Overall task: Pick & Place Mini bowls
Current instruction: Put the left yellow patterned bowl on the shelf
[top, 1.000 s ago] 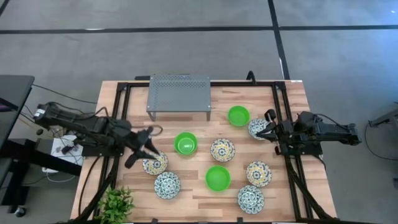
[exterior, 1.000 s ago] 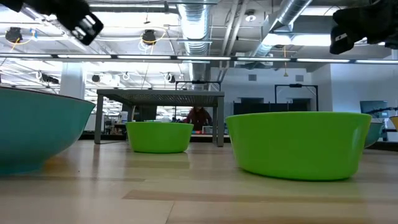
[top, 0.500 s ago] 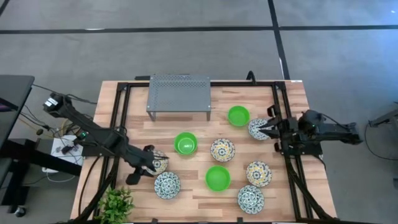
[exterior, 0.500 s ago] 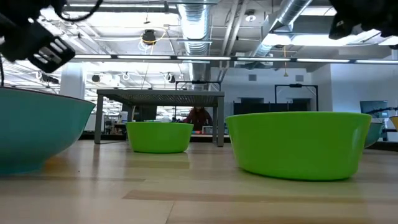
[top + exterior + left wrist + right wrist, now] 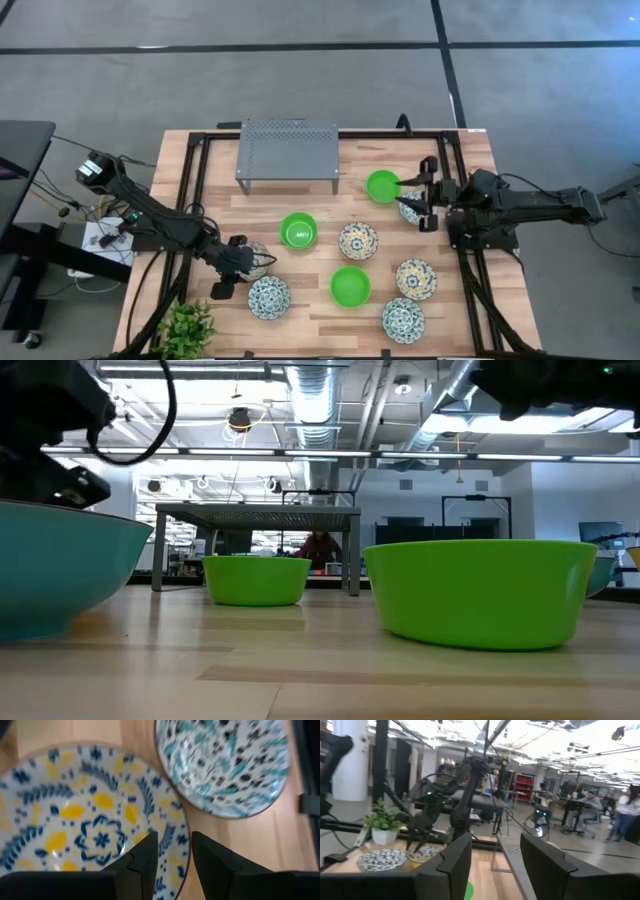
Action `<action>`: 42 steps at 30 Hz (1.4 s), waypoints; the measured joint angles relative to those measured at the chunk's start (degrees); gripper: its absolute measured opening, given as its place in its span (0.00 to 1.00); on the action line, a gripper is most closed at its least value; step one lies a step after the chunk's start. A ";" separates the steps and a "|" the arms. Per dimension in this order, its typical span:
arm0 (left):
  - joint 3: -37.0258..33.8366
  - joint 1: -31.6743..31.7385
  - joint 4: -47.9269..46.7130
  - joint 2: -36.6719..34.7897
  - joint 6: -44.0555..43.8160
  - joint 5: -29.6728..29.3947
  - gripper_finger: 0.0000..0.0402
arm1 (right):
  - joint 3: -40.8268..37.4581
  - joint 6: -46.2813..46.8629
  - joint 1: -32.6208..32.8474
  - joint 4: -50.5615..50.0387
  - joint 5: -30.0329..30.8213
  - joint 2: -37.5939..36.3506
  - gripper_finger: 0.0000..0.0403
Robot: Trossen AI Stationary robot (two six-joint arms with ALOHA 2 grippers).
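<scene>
- The left hand (image 5: 240, 262) is low over the tabletop (image 5: 310, 312) at its left side, its dark fingers (image 5: 145, 857) set a narrow gap apart with the rim of a yellow-cream patterned bowl (image 5: 252, 261) between them; whether they press on that rim I cannot tell.
- Just beside that bowl, toward the front edge, lies a blue-and-white patterned bowl (image 5: 269, 297) (in the left wrist view the two rims nearly touch).
- The right hand (image 5: 412, 192) is raised at the right side of the tabletop, fingers parted and holding nothing, over the gap between a green bowl (image 5: 383, 186) and a second blue-and-white patterned bowl (image 5: 414, 208), which it partly hides from above.
- A second green bowl (image 5: 298, 230) sits near the middle, in front of the grey perforated stand (image 5: 288, 148); a third green bowl (image 5: 351, 286) lies nearer the front edge.
- To the right of the middle green bowl and behind the front one sits another yellow-cream bowl (image 5: 358, 241); a third yellow-cream bowl (image 5: 416, 279) lies to the right, with the last blue-and-white bowl (image 5: 403, 320) just in front of it.
- A small potted plant (image 5: 186, 328) stands at the front left corner.
- All nine bowls rest on the wood, none lifted and none on the stand.
</scene>
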 joint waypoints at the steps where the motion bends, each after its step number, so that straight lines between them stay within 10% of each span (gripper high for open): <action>1: 0.00 -0.19 -0.30 0.39 -0.11 -0.27 0.30 | 0.49 -0.62 -0.28 -0.02 -0.03 0.86 0.43; 17: 0.31 -0.56 -0.27 5.33 2.62 -9.27 0.13 | 1.60 -2.79 -1.71 -0.10 -0.28 3.94 0.40; 27: -0.10 -0.40 -0.71 -4.92 2.62 -25.57 0.05 | 1.60 -1.61 -1.67 -3.40 -0.25 5.29 0.36; 42: 11.14 6.10 -0.81 -13.88 39.34 -46.38 0.04 | 1.60 -1.32 -1.65 0.65 -0.35 11.07 0.33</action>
